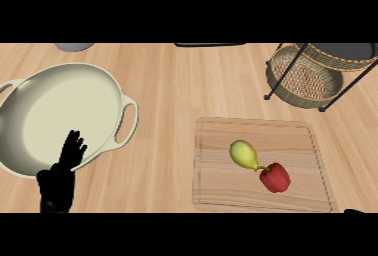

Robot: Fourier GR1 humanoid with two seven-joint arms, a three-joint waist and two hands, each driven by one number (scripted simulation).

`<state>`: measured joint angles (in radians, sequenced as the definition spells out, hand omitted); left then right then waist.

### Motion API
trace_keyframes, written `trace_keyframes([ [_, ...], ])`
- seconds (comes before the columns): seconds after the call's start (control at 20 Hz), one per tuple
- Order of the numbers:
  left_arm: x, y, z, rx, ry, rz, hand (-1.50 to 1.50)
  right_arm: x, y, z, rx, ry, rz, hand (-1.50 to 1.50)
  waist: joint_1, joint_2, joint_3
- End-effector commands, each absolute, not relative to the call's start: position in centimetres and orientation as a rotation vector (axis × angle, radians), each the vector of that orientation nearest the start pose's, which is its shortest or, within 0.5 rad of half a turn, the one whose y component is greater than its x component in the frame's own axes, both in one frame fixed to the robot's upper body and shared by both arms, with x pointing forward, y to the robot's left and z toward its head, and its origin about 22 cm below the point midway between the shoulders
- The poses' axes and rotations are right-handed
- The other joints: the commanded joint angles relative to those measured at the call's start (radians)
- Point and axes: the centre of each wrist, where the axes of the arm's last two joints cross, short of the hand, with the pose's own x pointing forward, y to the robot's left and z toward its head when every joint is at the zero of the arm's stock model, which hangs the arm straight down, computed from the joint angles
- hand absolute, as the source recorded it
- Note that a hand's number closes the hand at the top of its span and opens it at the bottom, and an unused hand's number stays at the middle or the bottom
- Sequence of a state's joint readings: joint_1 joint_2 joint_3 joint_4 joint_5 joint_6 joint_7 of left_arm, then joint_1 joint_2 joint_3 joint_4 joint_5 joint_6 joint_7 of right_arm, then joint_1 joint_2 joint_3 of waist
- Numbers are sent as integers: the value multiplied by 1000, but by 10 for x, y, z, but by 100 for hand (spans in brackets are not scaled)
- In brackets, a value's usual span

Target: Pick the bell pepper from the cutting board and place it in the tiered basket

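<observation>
- Nearest, the right hand (354, 210) shows only as a dark sliver at the lower right edge, just past the board's near right corner; whether its fingers are apart or together cannot be told.
- Also near, the left hand (65, 170) rests at the lower left with fingers straight, up and slightly spread, holding nothing, overlapping the near rim of the pan (118, 135).
- On the board (221, 150), the pepper (275, 177) lies toward the near right, red, stem pointing up-left; it is near the right hand's sliver but apart from it, and well apart from the left fingers.
- Risk one, as a judgement: the pear (244, 154) lies just beside the pepper, touching or almost touching at the stem, so fingers closing from the far left side could catch or shove it, or take the wrong fruit.
- Risk two: the pepper is rounded and lies on its side, so a nudge before the fingers curl round it may roll it toward the board's edge.
- Farthest, the basket (306, 80) stands at the upper right with black frame rods crossing above its bowl; a carried pepper or the hand might strike a rod, or the pepper might land on the rim and fall out.
</observation>
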<state>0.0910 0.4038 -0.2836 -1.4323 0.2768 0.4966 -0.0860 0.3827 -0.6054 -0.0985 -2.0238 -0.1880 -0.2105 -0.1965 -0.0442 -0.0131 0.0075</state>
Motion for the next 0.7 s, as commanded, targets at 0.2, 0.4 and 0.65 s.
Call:
trace_keyframes([
  [0.2, 206, 251, -42, 287, -1316, 23, 0, 122, -332, 139, -769, -1557, 712, -150, -1, 13, -14],
  [0.4, 198, 251, -54, 275, -1306, 11, 0, 103, -313, 143, -933, -1455, 760, -150, 4, 13, -14],
  [0.65, 203, 247, -52, 268, -1307, -23, 0, 95, -278, 150, -1002, -1409, 666, -150, 39, 17, -11],
])
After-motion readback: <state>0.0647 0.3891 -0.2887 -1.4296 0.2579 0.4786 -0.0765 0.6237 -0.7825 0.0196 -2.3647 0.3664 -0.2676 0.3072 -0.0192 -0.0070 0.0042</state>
